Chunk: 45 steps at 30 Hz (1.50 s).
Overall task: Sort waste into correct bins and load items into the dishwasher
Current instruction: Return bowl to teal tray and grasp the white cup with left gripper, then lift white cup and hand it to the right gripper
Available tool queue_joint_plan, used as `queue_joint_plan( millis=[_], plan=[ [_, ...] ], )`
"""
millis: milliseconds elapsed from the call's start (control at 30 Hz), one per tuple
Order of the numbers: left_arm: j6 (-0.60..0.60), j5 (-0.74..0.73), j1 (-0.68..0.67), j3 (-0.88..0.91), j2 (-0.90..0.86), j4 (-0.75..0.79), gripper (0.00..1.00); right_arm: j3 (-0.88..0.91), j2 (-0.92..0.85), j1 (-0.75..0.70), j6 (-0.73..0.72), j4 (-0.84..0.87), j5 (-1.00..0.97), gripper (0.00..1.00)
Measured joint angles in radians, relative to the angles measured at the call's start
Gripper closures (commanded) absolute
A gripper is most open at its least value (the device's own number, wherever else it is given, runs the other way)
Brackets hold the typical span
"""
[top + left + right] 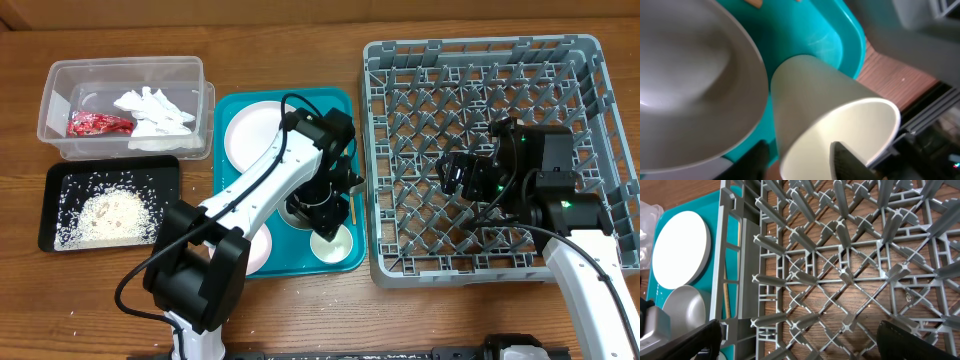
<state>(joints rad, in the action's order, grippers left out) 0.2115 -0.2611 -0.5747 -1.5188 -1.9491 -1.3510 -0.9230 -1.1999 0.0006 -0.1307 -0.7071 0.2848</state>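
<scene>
My left gripper (326,218) is open over the teal tray (340,103), at a small white cup (338,244). In the left wrist view the gripper (800,156) has one finger inside the cup (830,110) and the other outside its wall. A grey bowl (690,75) lies beside the cup. My right gripper (458,175) is open and empty above the grey dish rack (480,70), whose pegs (840,255) fill the right wrist view. A white plate (248,135) and a chopstick (352,210) lie on the teal tray.
A clear tub (60,75) at the far left holds a red wrapper (97,124) and white napkin pieces (155,108). A black tray (60,180) below it holds rice (112,212). A pale plate (263,250) lies partly under my left arm.
</scene>
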Motion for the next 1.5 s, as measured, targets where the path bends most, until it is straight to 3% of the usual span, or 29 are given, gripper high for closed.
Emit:
queue_joint_plan(
  millis=[67, 267, 633, 733, 867, 1000, 1133, 1300, 1500],
  plan=[
    [0.008, 0.001, 0.000, 0.015, 0.000, 0.014, 0.85, 0.000, 0.000, 0.000, 0.000, 0.000, 0.000, 0.00],
    [0.002, 0.000, 0.000, 0.021, 0.000, 0.036, 0.96, 0.000, 0.000, 0.000, 0.000, 0.000, 0.000, 0.00],
    [-0.045, -0.040, 0.044, -0.033, 0.000, -0.033, 0.96, 0.000, 0.000, 0.000, 0.000, 0.025, 0.072, 0.00],
    [-0.048, -0.146, 0.127, -0.138, 0.000, -0.069, 0.96, 0.000, -0.001, 0.000, -0.026, 0.084, 0.177, 0.00],
    [-0.024, -0.431, 0.297, -0.252, 0.000, -0.071, 0.96, -0.001, -0.001, 0.002, -0.109, 0.217, 0.326, 0.00],
    [0.018, -0.730, 0.451, -0.264, 0.000, -0.078, 0.96, -0.003, -0.011, 0.040, -0.193, 0.419, 0.463, 0.00],
    [0.036, -0.938, 0.497, -0.265, 0.000, -0.094, 0.96, -0.007, -0.055, 0.141, -0.281, 0.641, 0.584, 0.00],
    [0.050, -1.084, 0.496, -0.265, 0.000, -0.125, 0.96, -0.008, -0.136, 0.227, -0.343, 0.861, 0.671, 0.04],
    [0.054, -1.150, 0.496, -0.265, 0.000, -0.161, 0.96, -0.008, -0.170, 0.243, -0.384, 0.951, 0.727, 0.05]
  ],
)
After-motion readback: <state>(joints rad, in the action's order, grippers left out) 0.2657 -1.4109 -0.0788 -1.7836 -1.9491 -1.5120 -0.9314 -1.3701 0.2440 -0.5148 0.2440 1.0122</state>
